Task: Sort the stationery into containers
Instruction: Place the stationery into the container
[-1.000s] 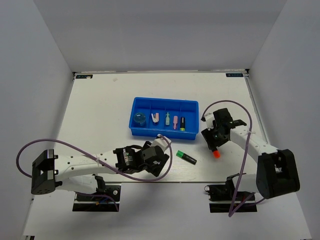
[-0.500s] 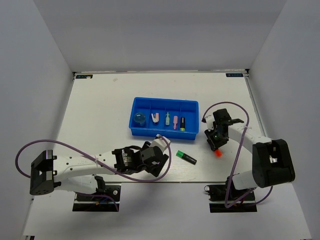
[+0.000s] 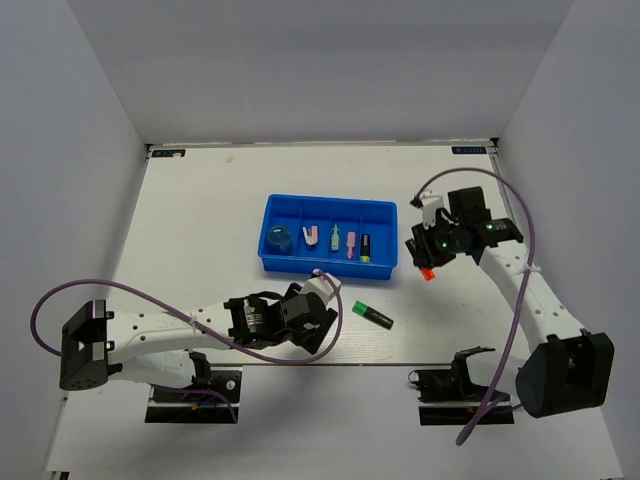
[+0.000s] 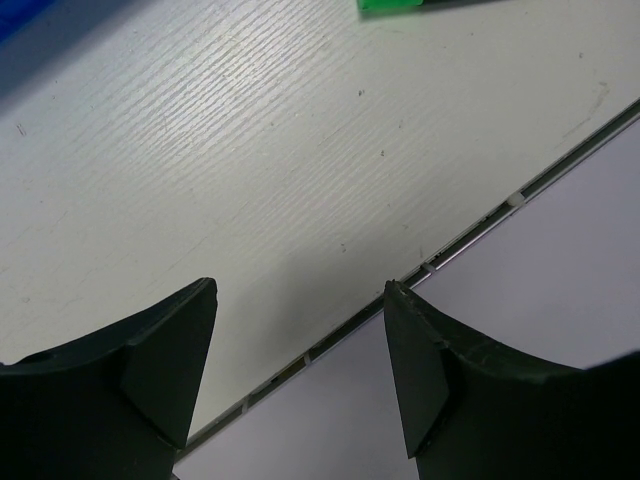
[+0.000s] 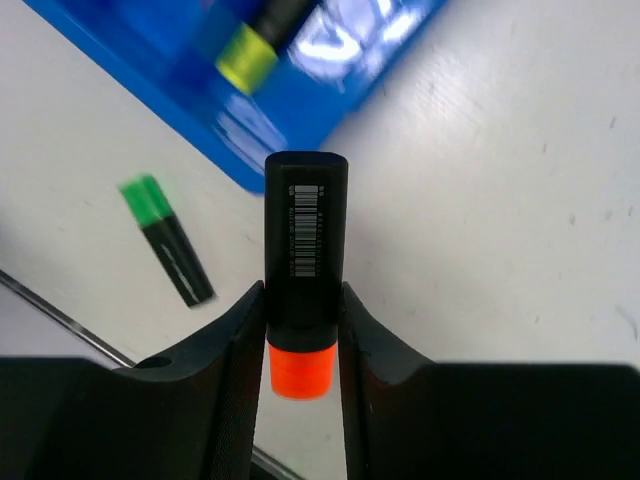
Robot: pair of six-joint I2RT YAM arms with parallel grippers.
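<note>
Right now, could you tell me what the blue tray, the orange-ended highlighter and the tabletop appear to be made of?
Shallow bright-blue rectangular tray: likely moulded plastic, glossy, with bright glare.
Black highlighter with orange end: smooth plastic, printed barcode.
White tabletop: perhaps laminated board, matte, fine grain lines.

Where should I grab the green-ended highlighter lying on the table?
Take the green-ended highlighter by its black barrel, mid-length, probably coming straight down and closing across its narrow width: it lies flat and diagonal on the table, clear of the tray.
</note>
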